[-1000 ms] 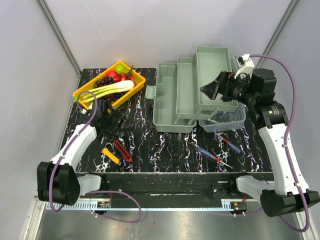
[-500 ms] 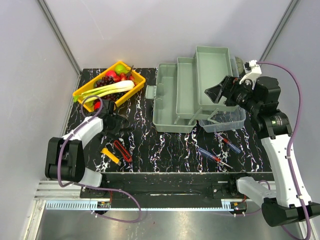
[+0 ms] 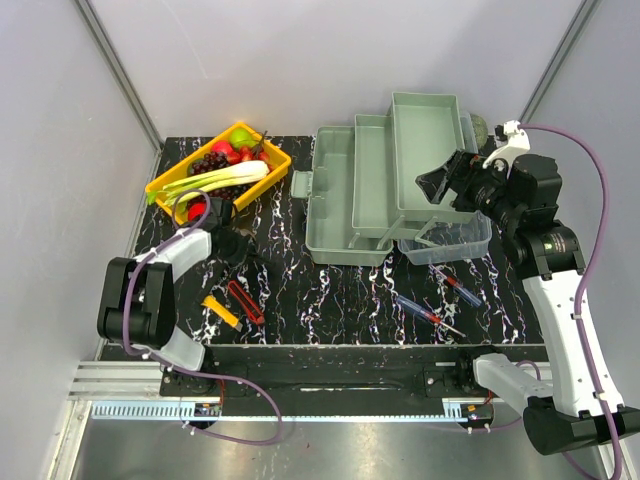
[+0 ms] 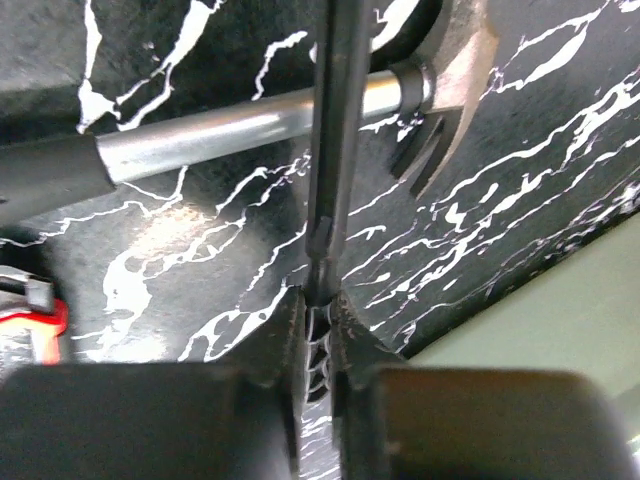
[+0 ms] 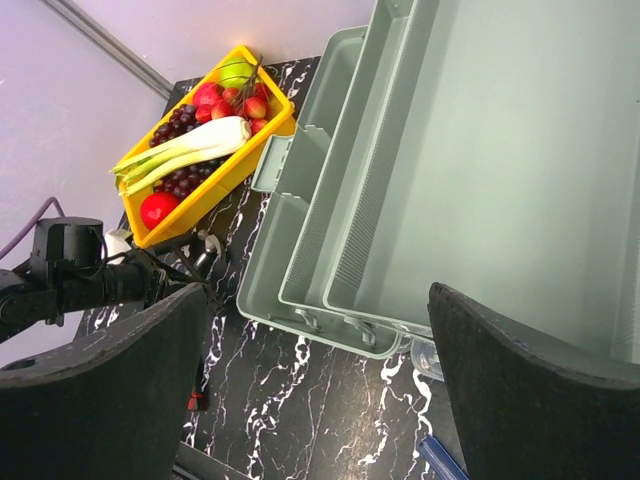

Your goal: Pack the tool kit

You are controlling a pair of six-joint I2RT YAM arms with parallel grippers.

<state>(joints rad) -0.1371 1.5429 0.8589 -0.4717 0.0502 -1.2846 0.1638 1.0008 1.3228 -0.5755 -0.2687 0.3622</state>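
The toolbox [image 3: 350,200] sits open toward the far right of the bench [image 3: 340,290], its fold-out trays [image 3: 425,130] stepped up and back and its clear lid [image 3: 455,240] lying at its right near corner. It looks like a stiff but light plastic shell whose hinged tiers would likely swing if pushed. The sound hold for folding it is probably a tray's edge, not the thin lid. The loose tools are small, hard and smooth. Two screwdrivers [image 3: 428,313] lie near the front edge below the lid, best pinched across their fat handles. The red cutter [image 3: 243,301] and yellow cutter [image 3: 220,311] lie side by side at the front left, best gripped across their flat bodies. A hammer [image 4: 250,125] rests on the bench by the left arm. It is probably head-heavy, with a slick metal shaft, so a hold close to the head should tip least. The left gripper [image 4: 318,330] has its jaws pressed almost together on a thin dark rod [image 4: 335,150], which I cannot identify. The right gripper [image 3: 438,182] hovers over the trays, its jaws spread wide and empty. A yellow fruit tray [image 3: 275,160] stands at the far left.
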